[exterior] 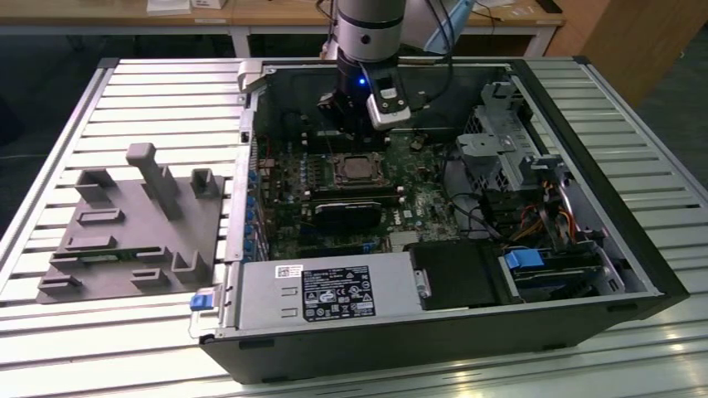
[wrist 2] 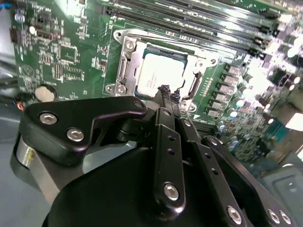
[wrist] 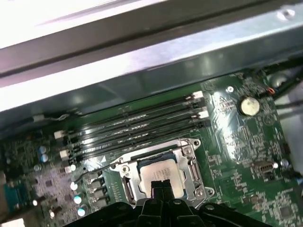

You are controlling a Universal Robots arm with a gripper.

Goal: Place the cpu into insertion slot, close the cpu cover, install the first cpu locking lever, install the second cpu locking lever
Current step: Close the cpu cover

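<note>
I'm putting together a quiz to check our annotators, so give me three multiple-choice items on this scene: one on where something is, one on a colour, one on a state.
1. The cpu lies:
A) in the insertion slot
B) on the grey stand outside the case
C) on the power supply

2. The motherboard is:
A) red
B) green
C) white

3. The cpu cover is:
A) standing upright
B) taken off the board
C) down flat around the cpu

Key:
1 A, the chip sits inside the socket's metal rim.
2 B, the board shows green in both wrist views.
3 C, its silver frame lies flat and the chip shows through the window.
</note>
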